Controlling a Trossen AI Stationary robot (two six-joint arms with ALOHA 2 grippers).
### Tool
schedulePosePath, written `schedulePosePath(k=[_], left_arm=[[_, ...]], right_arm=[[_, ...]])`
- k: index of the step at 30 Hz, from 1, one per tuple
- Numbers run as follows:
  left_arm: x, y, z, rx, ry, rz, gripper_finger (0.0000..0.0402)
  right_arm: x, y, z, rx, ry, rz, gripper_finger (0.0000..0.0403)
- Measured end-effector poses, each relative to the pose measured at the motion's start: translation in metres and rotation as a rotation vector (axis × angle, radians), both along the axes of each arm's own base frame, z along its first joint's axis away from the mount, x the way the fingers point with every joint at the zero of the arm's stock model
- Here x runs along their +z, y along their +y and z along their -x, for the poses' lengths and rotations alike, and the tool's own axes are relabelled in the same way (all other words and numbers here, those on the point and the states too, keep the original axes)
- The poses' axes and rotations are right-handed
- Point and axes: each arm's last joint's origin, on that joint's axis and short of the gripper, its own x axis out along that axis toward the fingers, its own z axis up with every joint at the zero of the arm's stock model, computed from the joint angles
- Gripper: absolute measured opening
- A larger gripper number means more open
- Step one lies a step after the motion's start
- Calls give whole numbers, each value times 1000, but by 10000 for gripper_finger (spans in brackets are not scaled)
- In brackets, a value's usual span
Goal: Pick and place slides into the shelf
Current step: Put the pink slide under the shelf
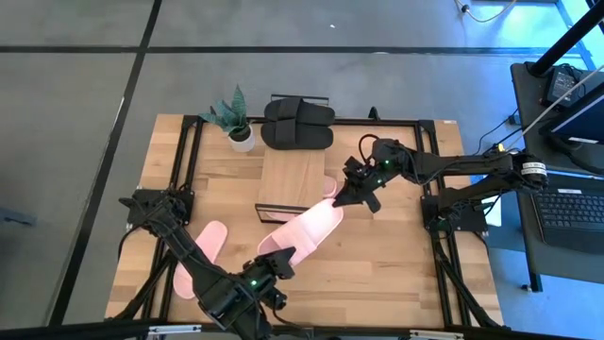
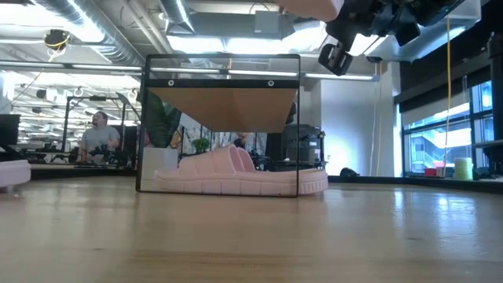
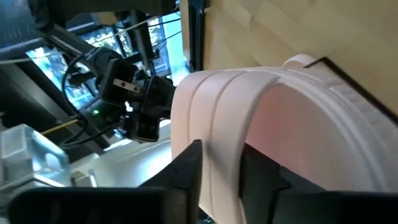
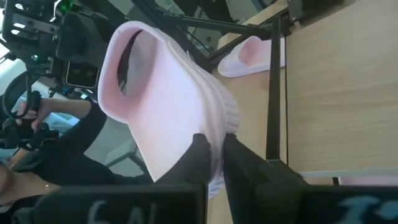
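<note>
A light pink slide [image 1: 307, 231] hangs in the air between my two grippers, just off the near right corner of the shelf [image 1: 293, 175]. My left gripper [image 1: 274, 267] is at its near end, my right gripper [image 1: 342, 198] at its far end. A second pink slide [image 1: 200, 253] lies sole down on the table's left. A third [image 2: 236, 177] rests on its sole on the table under the shelf. A black pair [image 1: 297, 123] sits on top of the shelf at its far end. My left gripper has the slide's wide strap [image 3: 221, 155] between its two fingers, one finger [image 3: 186, 171] on each side of the band, which fills the gap. The fingers come slanting up from the table's near side. The slide is clear of the table. My right gripper pinches the rim of the sole [image 4: 214, 134] at the end away from the strap, between its two fingers [image 4: 199, 152]. The fingers come nearly level from the table's right side. The slide stretches away from them toward my left gripper, lifted clear.
A potted plant [image 1: 236, 123] stands at the far left beside the shelf. Black frame rails [image 1: 189, 151] run along the table's sides. A person's hand [image 4: 28, 112] shows beyond the table, and people sit in the room behind [image 2: 98, 137].
</note>
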Motion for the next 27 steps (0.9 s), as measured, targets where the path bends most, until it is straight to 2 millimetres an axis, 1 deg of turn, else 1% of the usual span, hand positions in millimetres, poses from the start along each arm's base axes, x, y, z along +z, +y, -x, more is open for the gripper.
schedulePosePath(k=[6, 8, 13, 17, 19, 22, 27], left_arm=[[0, 0, 0, 27, -42, 48, 149], [0, -3, 2, 26, -54, 61, 164], [1, -14, 14, -3, -73, 83, 175], [11, -19, 29, -8, -132, 150, 176], [20, -19, 37, 0, -177, 211, 176], [33, -18, 49, 31, -261, 351, 176], [55, -10, 69, 129, -356, 672, 177]], right_arm=[[1, 0, 0, -9, -14, 4, 31], [4, -2, 0, -14, -40, 8, 27], [12, -10, 6, -45, -70, 9, 27], [17, -15, 13, -72, -77, 15, 27], [21, -18, 16, -87, -94, 19, 27], [27, -23, 22, -115, -114, 25, 25], [35, -37, 37, -205, -127, 56, 23]])
